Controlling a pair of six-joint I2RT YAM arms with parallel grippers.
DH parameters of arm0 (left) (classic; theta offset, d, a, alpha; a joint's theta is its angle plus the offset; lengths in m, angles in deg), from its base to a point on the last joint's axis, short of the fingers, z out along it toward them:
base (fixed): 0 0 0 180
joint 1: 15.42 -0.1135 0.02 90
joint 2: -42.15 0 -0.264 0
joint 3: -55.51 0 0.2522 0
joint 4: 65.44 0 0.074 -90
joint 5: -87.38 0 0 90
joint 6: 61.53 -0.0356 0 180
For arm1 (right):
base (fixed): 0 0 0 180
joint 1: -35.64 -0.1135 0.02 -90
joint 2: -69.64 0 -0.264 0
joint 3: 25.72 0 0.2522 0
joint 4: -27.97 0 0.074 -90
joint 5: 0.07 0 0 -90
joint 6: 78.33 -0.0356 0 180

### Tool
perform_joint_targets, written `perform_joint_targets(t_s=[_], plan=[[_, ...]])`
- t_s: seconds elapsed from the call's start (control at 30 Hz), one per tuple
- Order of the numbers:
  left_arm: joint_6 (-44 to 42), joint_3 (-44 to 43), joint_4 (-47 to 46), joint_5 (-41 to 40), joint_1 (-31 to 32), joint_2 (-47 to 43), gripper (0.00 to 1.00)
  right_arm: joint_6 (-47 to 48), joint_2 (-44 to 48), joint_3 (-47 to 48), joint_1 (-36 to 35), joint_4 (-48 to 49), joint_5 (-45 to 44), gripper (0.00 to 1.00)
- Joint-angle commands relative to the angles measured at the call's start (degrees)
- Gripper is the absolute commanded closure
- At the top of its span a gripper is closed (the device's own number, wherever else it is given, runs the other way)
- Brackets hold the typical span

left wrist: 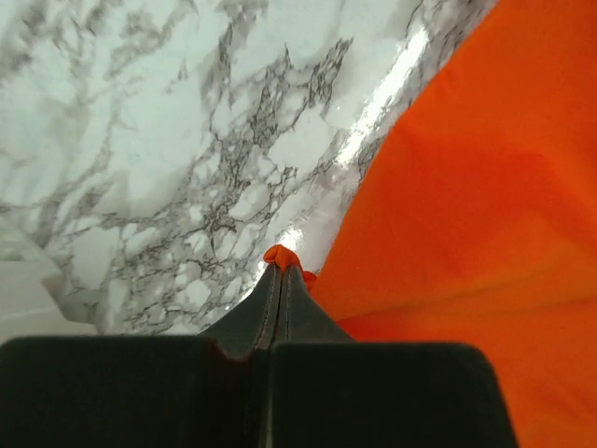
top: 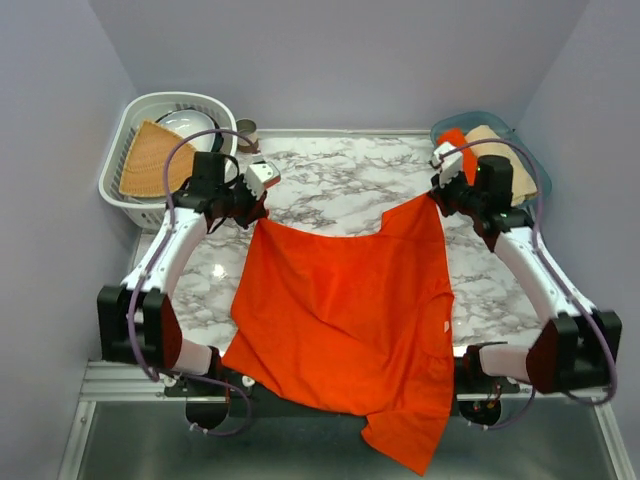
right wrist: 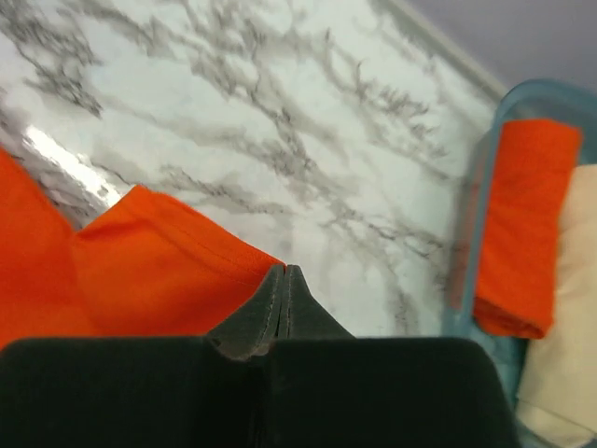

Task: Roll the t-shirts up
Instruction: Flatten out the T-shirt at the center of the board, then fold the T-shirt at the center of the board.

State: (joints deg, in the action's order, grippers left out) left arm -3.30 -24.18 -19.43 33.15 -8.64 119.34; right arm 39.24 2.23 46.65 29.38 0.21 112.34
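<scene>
I see the orange-red t-shirt (top: 345, 310) held up, stretched out above the middle of the marble table (top: 330, 180), with its near part hanging over the front edge. The small white mark on it is too small to read. The left gripper (left wrist: 283, 273) and the right gripper (right wrist: 284, 278) are both closed, each pinching a far corner. Marble shows behind the shirt. A white basket (top: 116, 150) stands far left and a blue bin (top: 480, 117) holding a rolled t-shirt (right wrist: 522, 224) far right.
</scene>
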Motion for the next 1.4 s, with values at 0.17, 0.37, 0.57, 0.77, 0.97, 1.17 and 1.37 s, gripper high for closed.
perform_joint_targets(t_s=[0.17,0.37,0.57,0.77,0.97,1.17,1.37], plan=[[-1.01,-13.96,-5.7,-12.21,0.86,23.43,1.0,6.96,-29.24,13.53,0.46,11.63,-3.51,0.99],[-1.9,-20.01,-7.55,-16.25,0.86,31.25,1.0,9.69,-42.07,24.79,0.29,12.06,-8.35,0.99],[-0.58,-27.49,-7.38,-18.28,0.86,37.41,1.0,11.01,-48.94,33.93,0.29,9.52,-10.72,0.99],[1.97,-30.22,-9.13,-18.37,0.77,37.61,1.0,11.28,-51.5,40.35,0.29,4.78,-11.6,0.99],[-0.83,-27.76,-7.74,-14.68,0.42,33.39,1.0,9.96,-44.49,36.06,0.29,0.3,-11.78,0.99],[-8.39,-23.72,-4.4,-12.92,0.33,30.13,1.0,10.31,-34.2,23.69,0.37,-4.02,-9.23,0.99],[-18.32,-22.31,2.11,-11.51,0.33,28.55,1.0,8.38,-26.02,15.23,0.37,-6.13,-8.88,0.99]])
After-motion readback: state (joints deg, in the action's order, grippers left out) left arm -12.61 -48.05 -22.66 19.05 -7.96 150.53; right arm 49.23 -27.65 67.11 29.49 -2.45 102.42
